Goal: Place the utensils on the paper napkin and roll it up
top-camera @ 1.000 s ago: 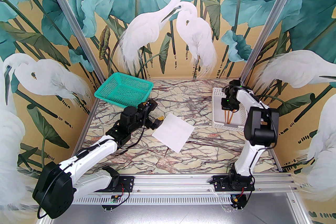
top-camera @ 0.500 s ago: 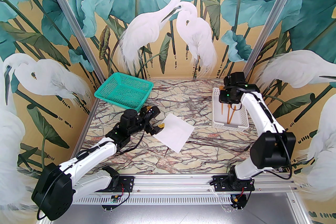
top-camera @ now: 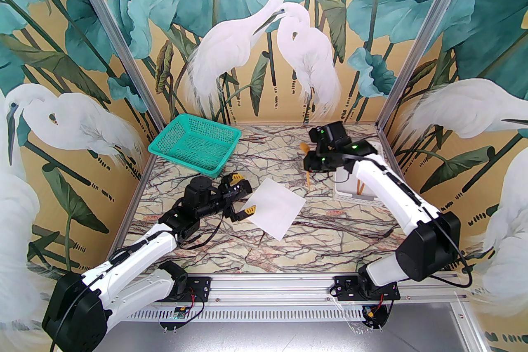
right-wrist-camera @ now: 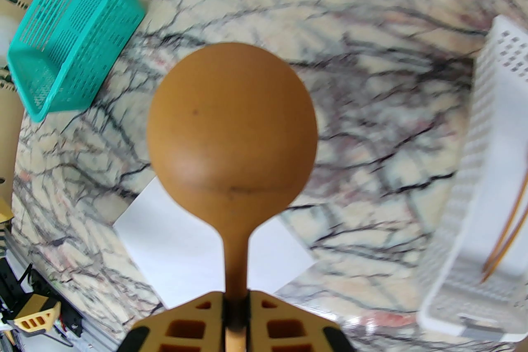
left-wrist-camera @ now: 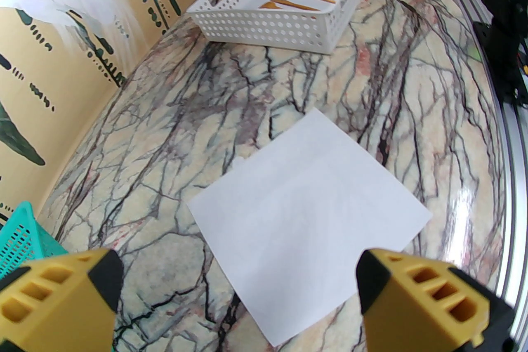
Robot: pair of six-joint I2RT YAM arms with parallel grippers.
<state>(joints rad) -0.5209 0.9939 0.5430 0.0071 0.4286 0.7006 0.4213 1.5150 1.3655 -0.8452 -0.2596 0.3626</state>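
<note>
One spoon (right-wrist-camera: pixel 231 123) is now out of the white basket (left-wrist-camera: pixel 268 32): half a second ago my right gripper (right-wrist-camera: pixel 236 315) was over the basket, and now it is swung left over the marble table (top-camera: pixel 330 243), between the basket and the paper napkin (left-wrist-camera: pixel 309 210). Its fingers are clamped on the spoon's handle, and the rounded bowl juts out ahead of them, up in the air. At least two other utensils (left-wrist-camera: pixel 288 5) lie in the basket, so I judge this the first of several trips. The napkin lies flat and bare, well short of any rolling. My left gripper (left-wrist-camera: pixel 239 274) has meanwhile slid in toward the napkin's left corner and hovers above the table there with its fingers spread wide, holding nothing. No fingertip touches the paper. I take that as waiting while the spoon comes across. My next concern is laying the spoon down squarely without dragging the light napkin.
</note>
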